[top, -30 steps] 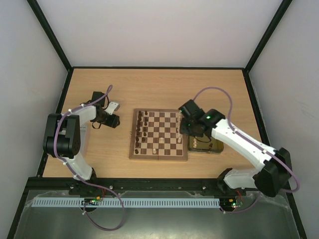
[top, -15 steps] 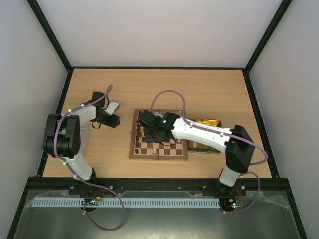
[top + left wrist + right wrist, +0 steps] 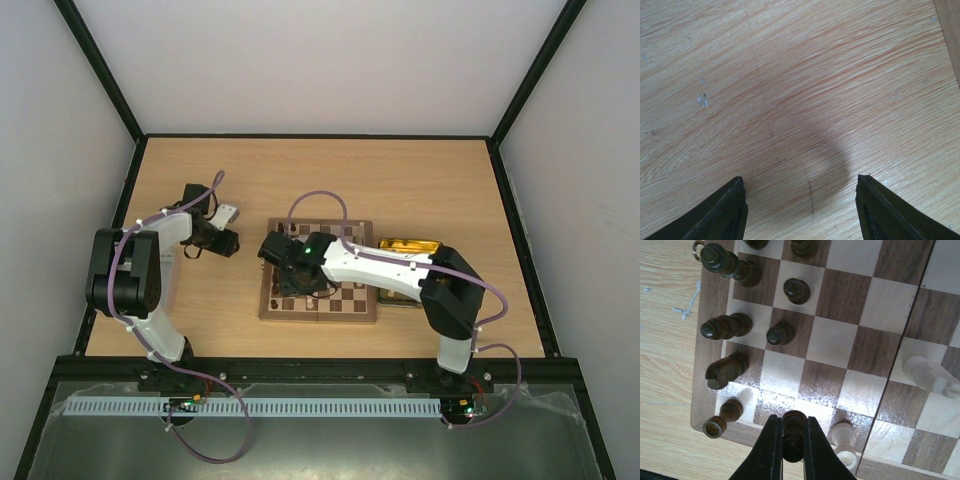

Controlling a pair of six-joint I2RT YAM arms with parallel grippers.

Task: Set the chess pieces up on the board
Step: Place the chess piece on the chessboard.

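Right wrist view: dark piece (image 3: 793,437) clamped in right gripper (image 3: 792,423) over board (image 3: 875,347) edge row, beside dark pieces (image 3: 727,326); left gripper (image 3: 801,179) open, empty, well apart.

Your top view looks down from above and behind both arm bases (image 3: 165,352), far enough back to take in the whole table (image 3: 330,170) and the board (image 3: 350,303). Your left wrist view faces down, close over the table's wood (only its own fingertips (image 3: 725,210) show). Your right wrist view hangs close over the board's left edge, which the top view shares.
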